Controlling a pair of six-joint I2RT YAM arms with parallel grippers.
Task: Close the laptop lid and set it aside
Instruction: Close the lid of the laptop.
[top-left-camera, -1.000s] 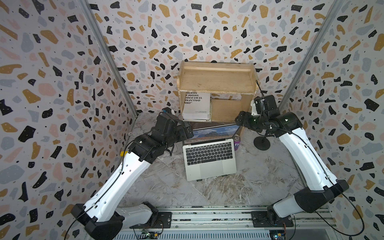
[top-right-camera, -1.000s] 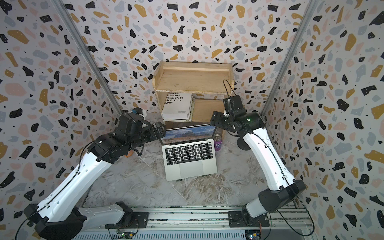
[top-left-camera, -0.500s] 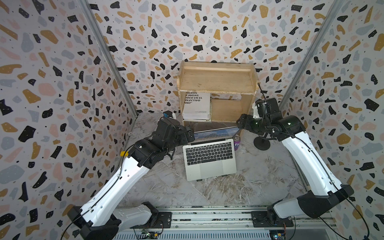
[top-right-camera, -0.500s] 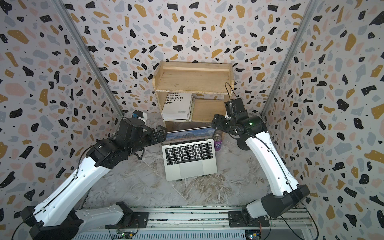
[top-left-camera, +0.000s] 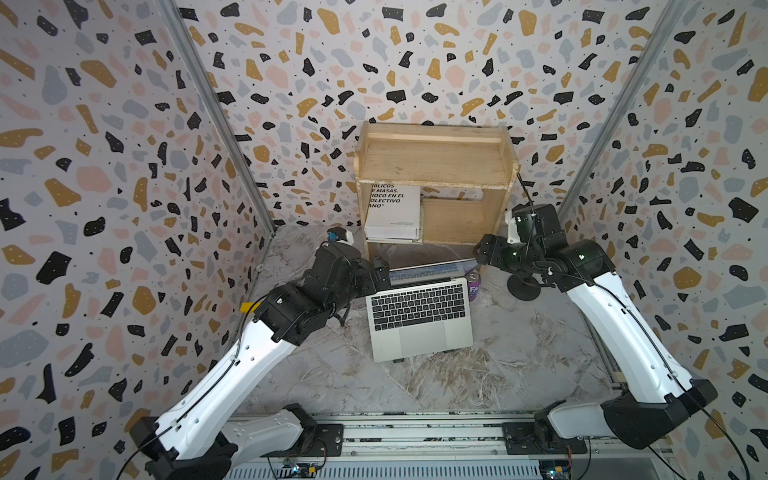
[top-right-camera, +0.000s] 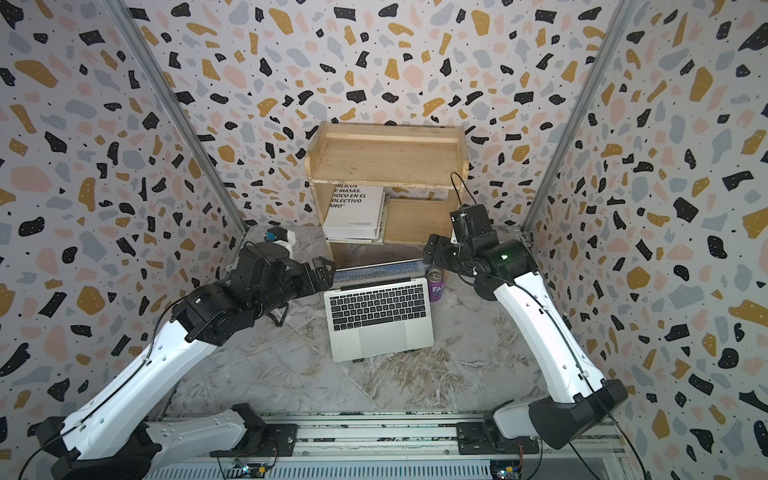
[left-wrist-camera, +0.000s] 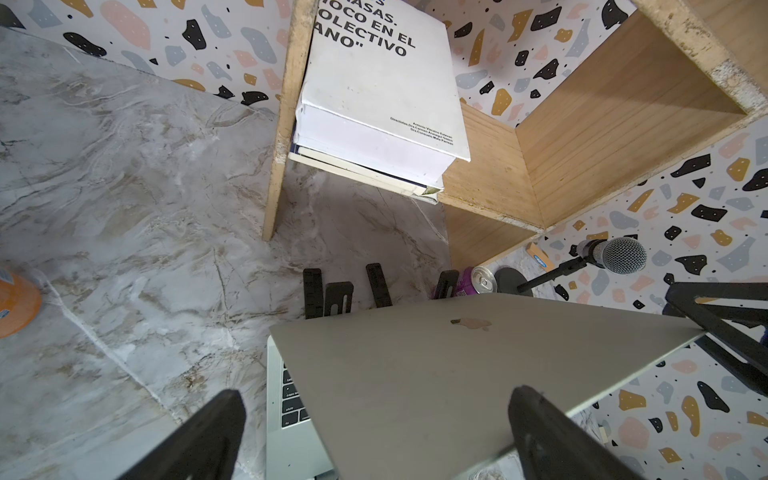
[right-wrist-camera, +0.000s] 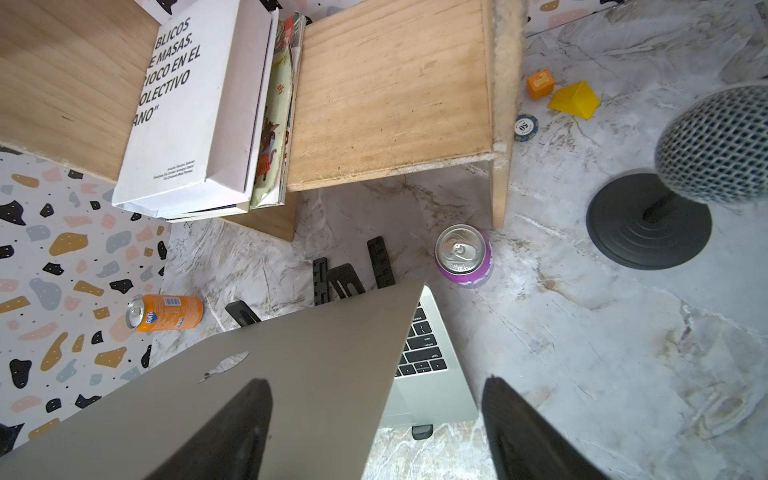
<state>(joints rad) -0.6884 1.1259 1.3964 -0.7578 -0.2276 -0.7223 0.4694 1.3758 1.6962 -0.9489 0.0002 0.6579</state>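
top views first. in both top views the laptop (top-left-camera: 419, 328) sits in the middle of the table (top-left-camera: 519, 353), in front of the wooden shelf (top-left-camera: 432, 166). a purple can (top-left-camera: 473, 287) stands just beside its back right corner. the lid (top-left-camera: 428, 272) has tipped far toward the keys (top-left-camera: 417, 301) since a second ago. back then i could see the mountain picture, and now only a thin strip of screen shows. my left gripper (top-left-camera: 380, 272) is at the lid's left end and my right gripper (top-left-camera: 481, 252) is at its right end. both have come forward with it.

left wrist view: the lid's silver back sits between my left fingers (left-wrist-camera: 199, 440). those jaws are spread wide and pinch nothing. the lid leans over the keys but is not down yet.

right wrist view: my right fingers (right-wrist-camera: 523, 432) are spread too. one is over the lid's back and one is out past its edge. some keys peek out beside the lid.

i think the closing is about half done. next comes a soft push down till it shuts. then the laptop must go aside, away from the can.
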